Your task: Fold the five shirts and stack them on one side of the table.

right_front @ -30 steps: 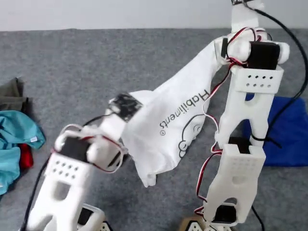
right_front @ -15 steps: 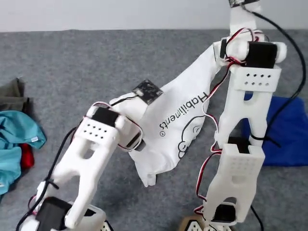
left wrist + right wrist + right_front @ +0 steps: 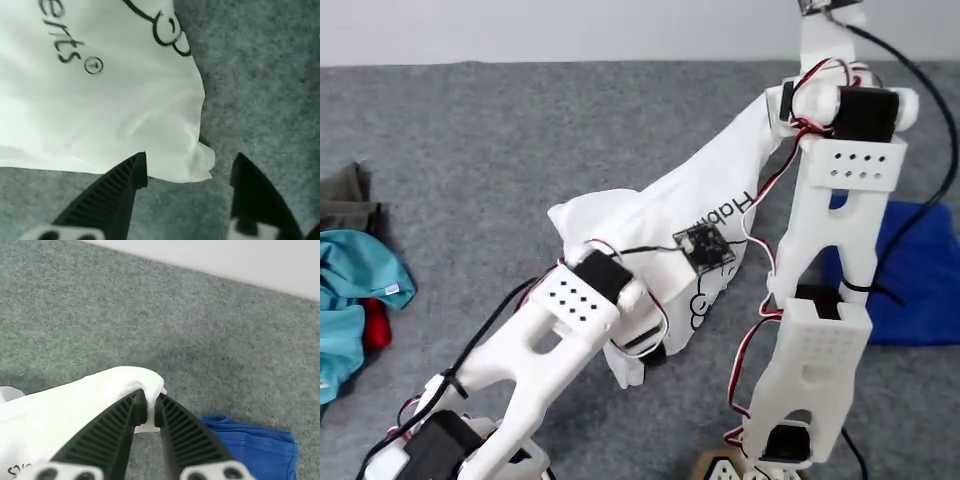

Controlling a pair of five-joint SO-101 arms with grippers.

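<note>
Judging by how things lie, the job is at an early stage, and no stack exists yet. At the left edge of the high view a teal shirt (image 3: 355,270), a red shirt (image 3: 372,325) tucked under it and, farther back, an olive shirt (image 3: 345,200) lie bunched and unfolded on the grey worktop (image 3: 470,130). At the right edge a blue shirt (image 3: 920,290) lies flat behind the right arm. It may be the one finished piece, though part of it is hidden. The white shirt (image 3: 660,230) is being handled and is not folded, so at least four seem left to do.

Nearest, at the lower middle of the high view, the left hand (image 3: 189,167) has its jaws wide apart. It is poised over the white shirt's lowest corner and grips nothing. Whether that corner touches the worktop or hangs just above it I cannot tell.

From there the cloth rises on a slant toward the upper right. It is stretched along its upper edge, softly creased, and carries black print and a line drawing.

At the far end the right hand (image 3: 150,407) is clamped on a small bunched bit of the shirt's edge, holding it well above the worktop.
</note>
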